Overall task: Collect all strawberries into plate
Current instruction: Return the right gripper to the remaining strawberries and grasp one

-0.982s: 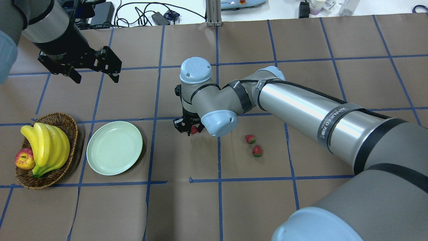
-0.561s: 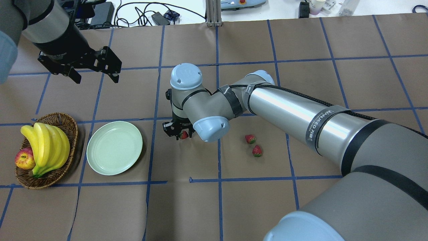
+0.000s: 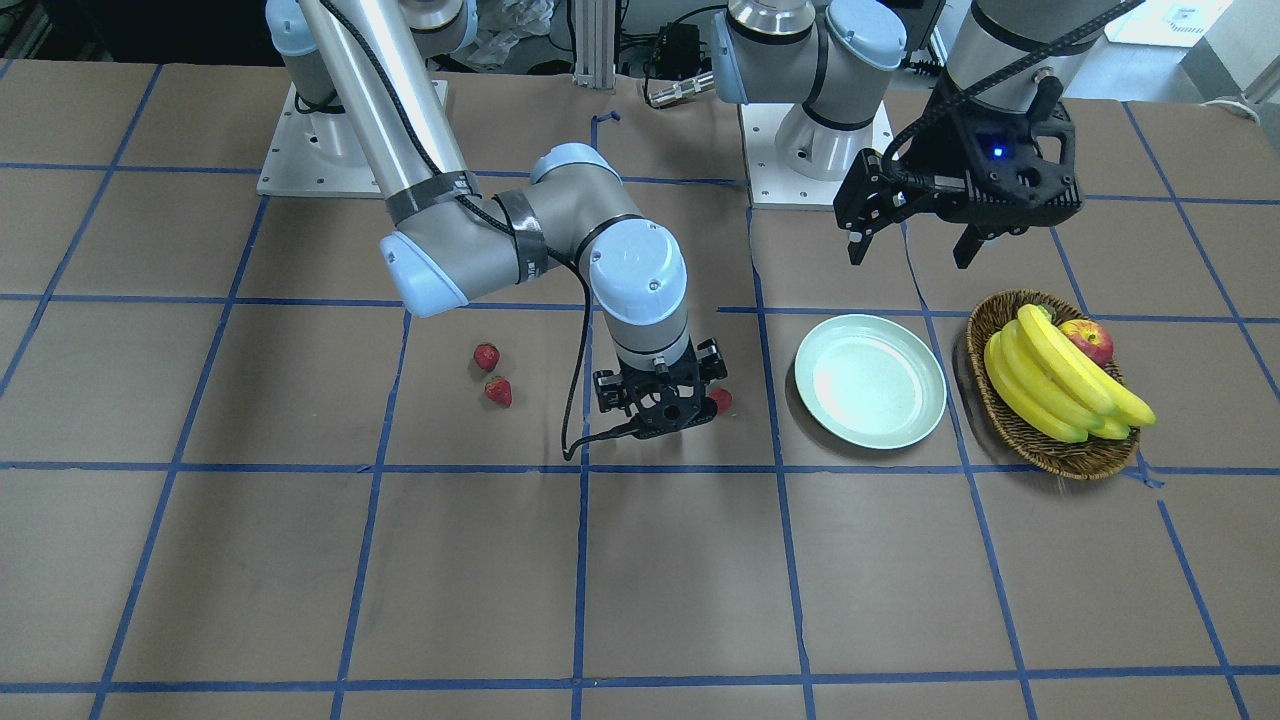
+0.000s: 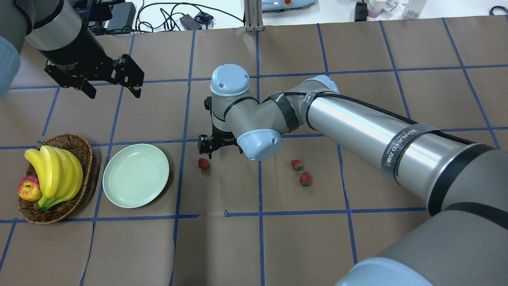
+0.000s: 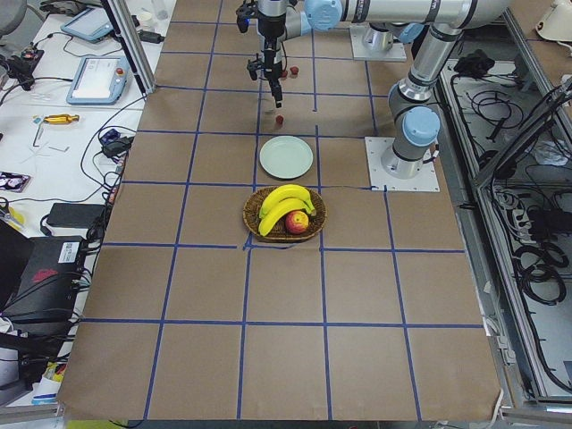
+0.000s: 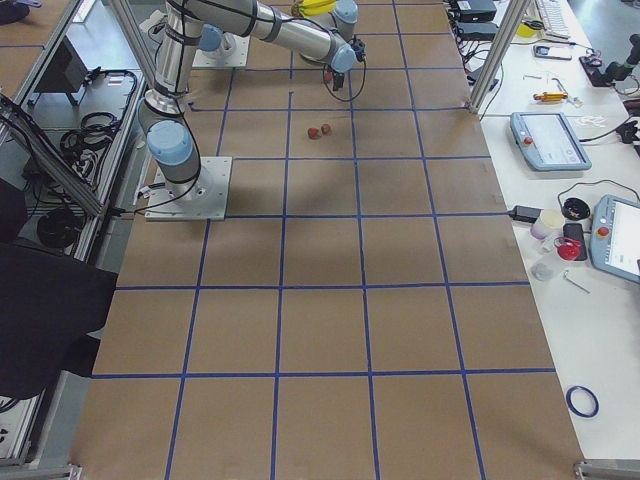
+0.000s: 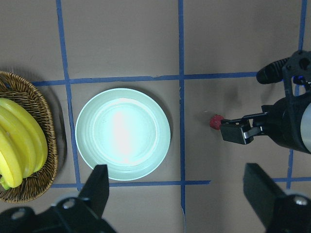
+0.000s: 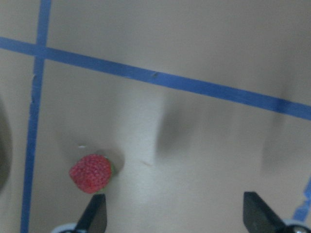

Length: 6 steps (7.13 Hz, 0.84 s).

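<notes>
So none of the strawberries are in the plate (image 4: pixel 136 175) yet. One strawberry (image 4: pixel 203 163) sits on the tabletop (image 4: pixel 222 246) a bit right of the plate, just past a blue tape line. The other two (image 4: pixel 297 165) (image 4: pixel 304 179) are close together, further right.

The right hand (image 3: pixel 662 412) hangs over the tabletop just beside that first berry, fingers spread wide, nothing in them. In the wrist view the berry lies next to one fingertip (image 8: pixel 95 213), not between the two. The left hand (image 4: pixel 114 85) is spread wide too, parked up high at the far left.

Handling-wise, I'd guess these are light, soft, easy to bruise, and cone-shaped enough to roll or squirt out. Best bet is probably a gentle pinch across the fat middle of the body, not the leafy cap or the tip.
</notes>
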Tool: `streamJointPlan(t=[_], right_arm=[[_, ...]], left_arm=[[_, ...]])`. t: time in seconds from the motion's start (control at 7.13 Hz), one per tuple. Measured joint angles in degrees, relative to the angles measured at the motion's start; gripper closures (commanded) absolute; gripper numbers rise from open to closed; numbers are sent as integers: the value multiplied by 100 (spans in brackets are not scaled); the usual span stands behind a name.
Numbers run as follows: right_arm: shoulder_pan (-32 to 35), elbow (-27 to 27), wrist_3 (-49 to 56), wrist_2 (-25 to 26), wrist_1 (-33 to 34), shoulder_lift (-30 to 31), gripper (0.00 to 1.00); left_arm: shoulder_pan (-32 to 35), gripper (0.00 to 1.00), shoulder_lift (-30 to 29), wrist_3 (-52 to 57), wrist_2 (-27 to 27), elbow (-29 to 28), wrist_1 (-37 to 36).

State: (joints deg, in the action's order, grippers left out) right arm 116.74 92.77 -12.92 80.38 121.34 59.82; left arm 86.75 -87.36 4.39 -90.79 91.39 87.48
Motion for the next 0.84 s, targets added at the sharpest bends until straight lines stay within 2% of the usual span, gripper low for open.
streamJointPlan(t=[0.28, 0.56, 0.84], right_arm=[[-388, 112, 952, 274, -577, 219, 0], [-833, 478, 1736, 709, -712, 363, 0], [-1246, 932, 2371, 916, -732, 599, 0]], left_arm=[[0, 0, 0, 6, 0, -2, -3], [0, 0, 0, 3, 0, 16, -2], [0, 0, 0, 1, 0, 25, 5]])
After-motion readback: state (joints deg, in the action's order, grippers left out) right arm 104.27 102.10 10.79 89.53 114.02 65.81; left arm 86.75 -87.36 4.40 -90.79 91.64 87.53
